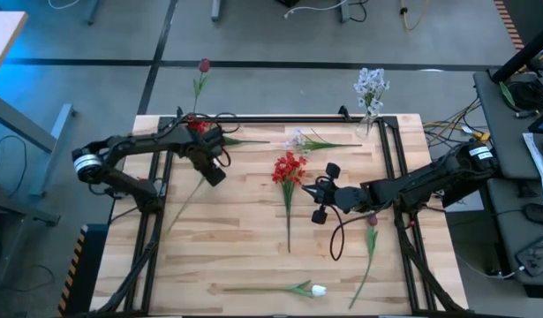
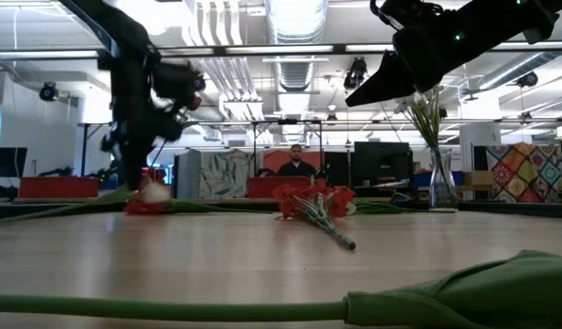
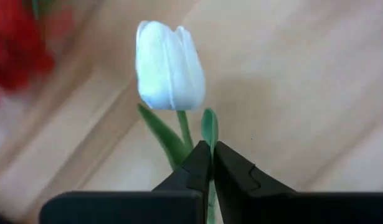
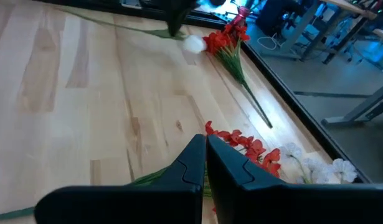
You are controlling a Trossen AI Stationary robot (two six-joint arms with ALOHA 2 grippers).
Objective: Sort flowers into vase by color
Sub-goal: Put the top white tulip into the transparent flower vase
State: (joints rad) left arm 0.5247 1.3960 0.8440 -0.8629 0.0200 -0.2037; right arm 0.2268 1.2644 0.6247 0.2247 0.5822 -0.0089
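Note:
My left gripper (image 3: 211, 152) is shut on a white tulip (image 3: 169, 65) near the table's far left; seen from above, the gripper (image 1: 214, 170) hides the head. My right gripper (image 4: 205, 146) is shut on nothing and hangs high over the table (image 2: 355, 94), just right of a red cluster (image 1: 289, 168) that lies flat. Also lying on the table are a second white tulip (image 1: 317, 290) near the near edge, a maroon tulip (image 1: 372, 219) and a pale blue-white spray (image 1: 297, 139). More pale sprays (image 1: 370, 99) stand in a glass vase at the far right edge. My left gripper pinches the white tulip's stem (image 3: 187, 132) just below the head, beside a leaf (image 3: 208, 127), between its two fingers. The fingers point almost straight down. The head (image 2: 154, 192) sits low by the table top, and the long stem (image 1: 183, 208) trails toward the near left edge.
Another red cluster (image 1: 198, 125) lies by the far edge next to my left arm. A maroon tulip (image 1: 203, 66) stands upright just beyond the far edge. A black frame (image 1: 390, 168) borders the table. A person (image 2: 297, 163) sits far behind it.

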